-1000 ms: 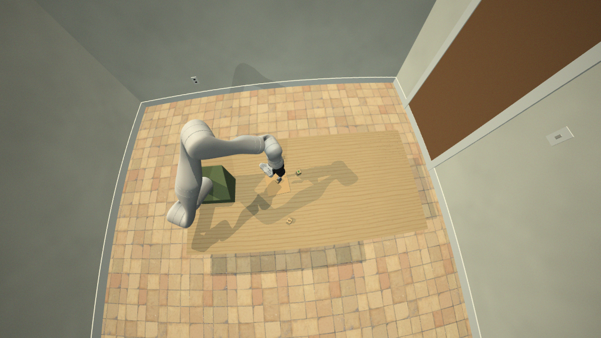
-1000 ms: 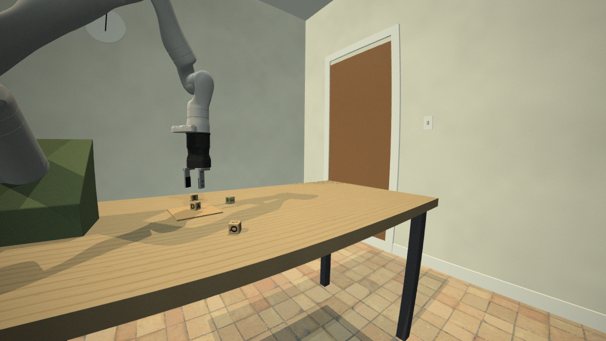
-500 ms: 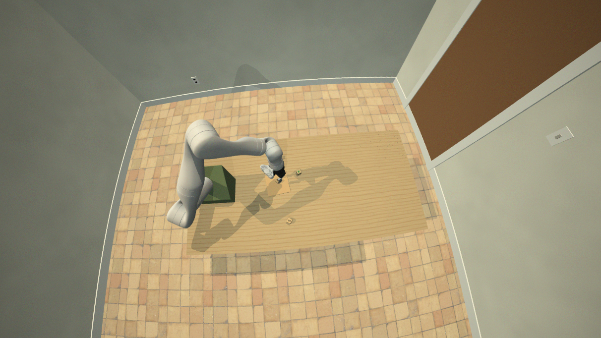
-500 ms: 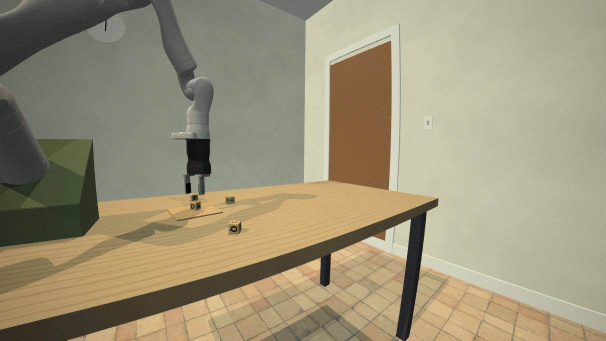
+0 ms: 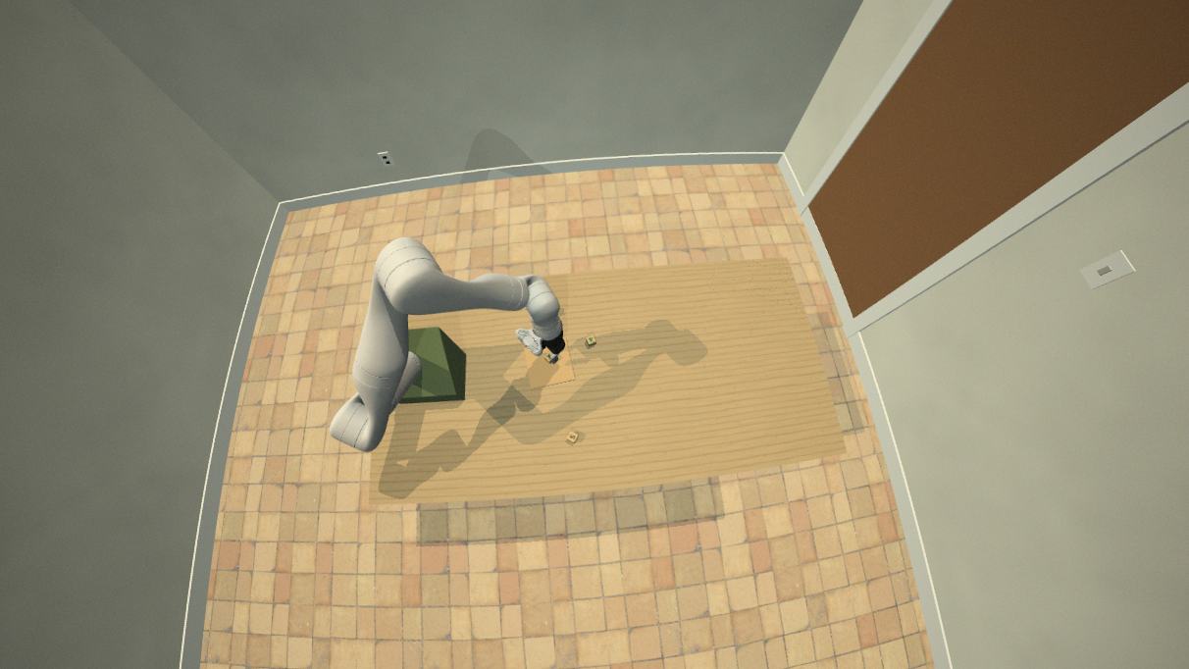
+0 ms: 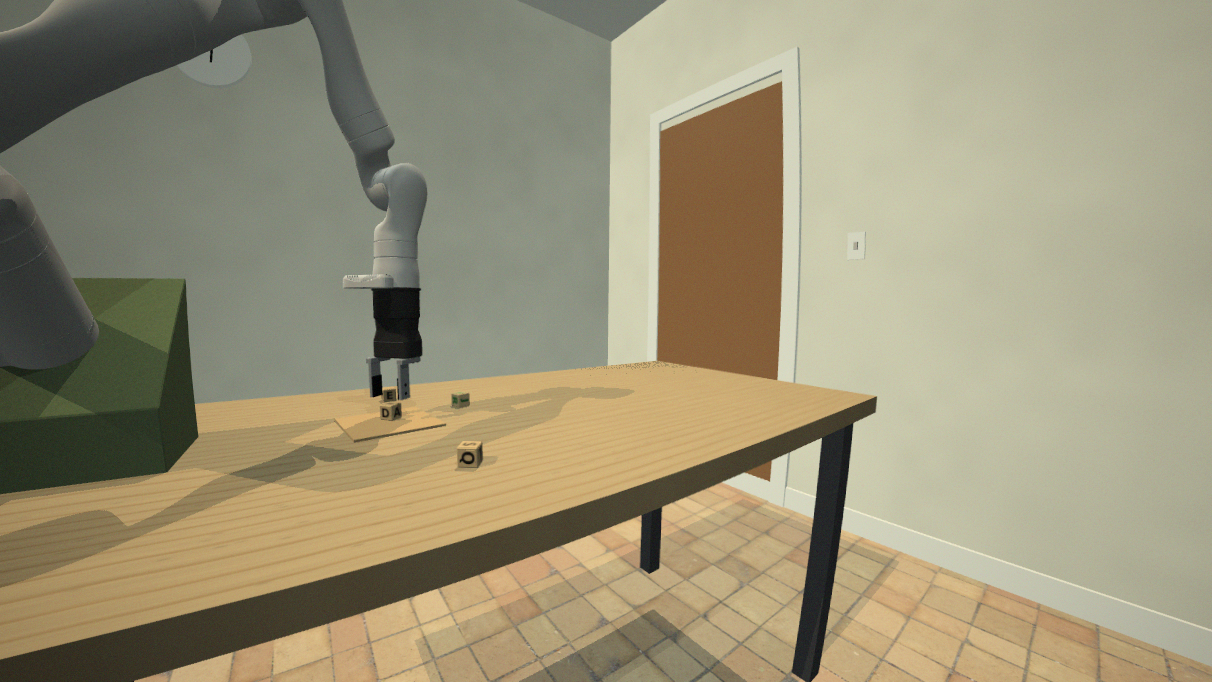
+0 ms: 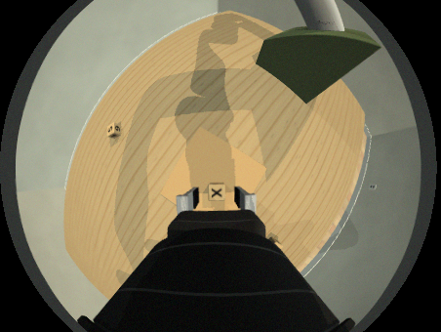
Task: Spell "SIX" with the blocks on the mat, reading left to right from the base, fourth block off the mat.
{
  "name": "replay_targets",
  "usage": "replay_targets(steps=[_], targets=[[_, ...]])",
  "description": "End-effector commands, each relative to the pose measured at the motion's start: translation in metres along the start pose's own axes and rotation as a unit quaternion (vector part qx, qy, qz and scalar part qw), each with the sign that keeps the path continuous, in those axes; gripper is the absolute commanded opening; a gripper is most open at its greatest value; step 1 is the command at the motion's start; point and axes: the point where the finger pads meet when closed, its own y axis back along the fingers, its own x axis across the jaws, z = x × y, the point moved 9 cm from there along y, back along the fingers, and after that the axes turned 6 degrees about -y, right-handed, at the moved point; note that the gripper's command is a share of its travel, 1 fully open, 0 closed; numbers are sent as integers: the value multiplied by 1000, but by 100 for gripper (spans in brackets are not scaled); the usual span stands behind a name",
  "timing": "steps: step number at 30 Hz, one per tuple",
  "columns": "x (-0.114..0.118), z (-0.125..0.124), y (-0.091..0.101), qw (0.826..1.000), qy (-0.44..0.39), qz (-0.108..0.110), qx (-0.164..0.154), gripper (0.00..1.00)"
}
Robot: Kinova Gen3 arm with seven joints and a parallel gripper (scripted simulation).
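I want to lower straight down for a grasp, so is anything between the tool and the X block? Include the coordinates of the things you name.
Nothing visible is. The tool [image 5: 552, 356] [image 6: 389, 396] [image 7: 217, 194] is open, its fingers to either side of the X block [image 5: 549, 359] [image 6: 390, 412] [image 7: 217, 191] in the wrist view. The E-faced block [image 6: 389, 393] shows behind it from outside, not between.

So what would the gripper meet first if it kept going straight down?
Probably the X block on the mat, between the gripper's open fingers; exact depth is unclear.
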Motion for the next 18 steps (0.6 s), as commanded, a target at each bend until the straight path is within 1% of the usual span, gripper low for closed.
replay_targets(steps=[1,18], targets=[[0,0,-1,1000,0,0,1,100],[0,0,-3,1000,0,0,1,100]])
